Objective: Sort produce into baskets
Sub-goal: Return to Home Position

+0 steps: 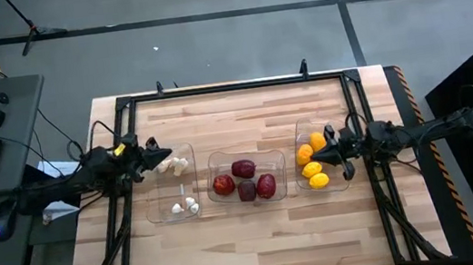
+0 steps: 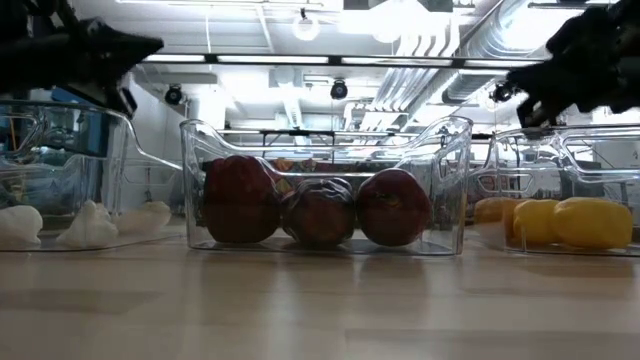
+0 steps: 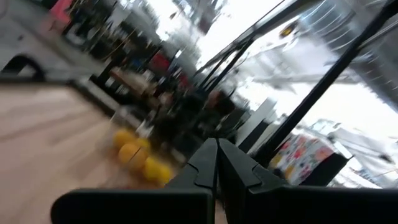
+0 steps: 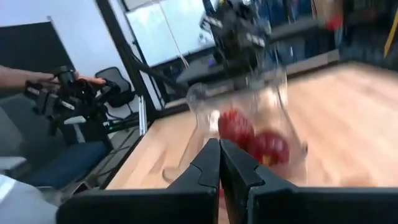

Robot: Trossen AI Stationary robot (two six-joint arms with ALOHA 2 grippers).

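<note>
Garlic (image 1: 174, 165) just beside left jaws, lemons (image 1: 314, 169) beside right jaws, both clenched empty

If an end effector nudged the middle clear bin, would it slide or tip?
The middle bin would probably slide rather than tip: it sits flat and wide on the wooden table. Four red fruits weigh down its floor. Being roundish and loose, they may roll inside.

Three bins stand in a row across the table (image 1: 261, 248) at mid-depth, with narrow gaps between them. Bare wood strips run along the near and far edges. The left gripper (image 1: 161, 153) overhangs the left bin's (image 1: 164, 219) far rim. The right gripper (image 1: 324, 146) overhangs the right bin (image 1: 327, 190). The middle bin (image 1: 244, 152) is unobstructed from above.
</note>
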